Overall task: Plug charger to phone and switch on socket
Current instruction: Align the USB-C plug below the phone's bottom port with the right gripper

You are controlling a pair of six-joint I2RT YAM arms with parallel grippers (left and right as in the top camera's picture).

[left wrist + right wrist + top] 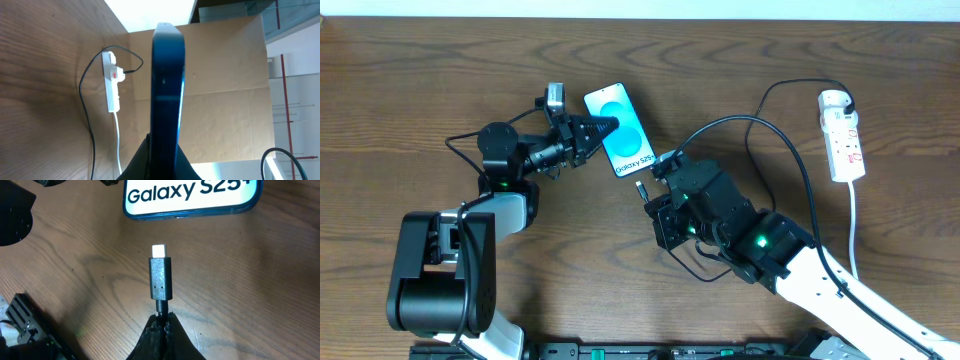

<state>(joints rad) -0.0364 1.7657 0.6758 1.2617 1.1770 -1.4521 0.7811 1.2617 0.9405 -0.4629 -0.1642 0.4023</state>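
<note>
Left gripper [600, 130] is closed on the phone [620, 130], clamping its left side. In the left wrist view we see the phone edge-on between the fingers. The phone is held above mid-table, screen up, and it's lifted, not resting.

Right gripper [160, 327] is pinched shut on the charger [161, 277] just behind the connector. The metal tip points at the phone's bottom edge and is near it but clearly apart, so it is not plugged in yet.

The socket [843, 135] lies far right. The charger's black cable runs to its far end and looks plugged in there. We can't read the switch state.

Our call on progress: phone steadied, connector lined up roughly. Left to do: close the gap and seat the tip in the port, then go to the socket and flip the switch.
</note>
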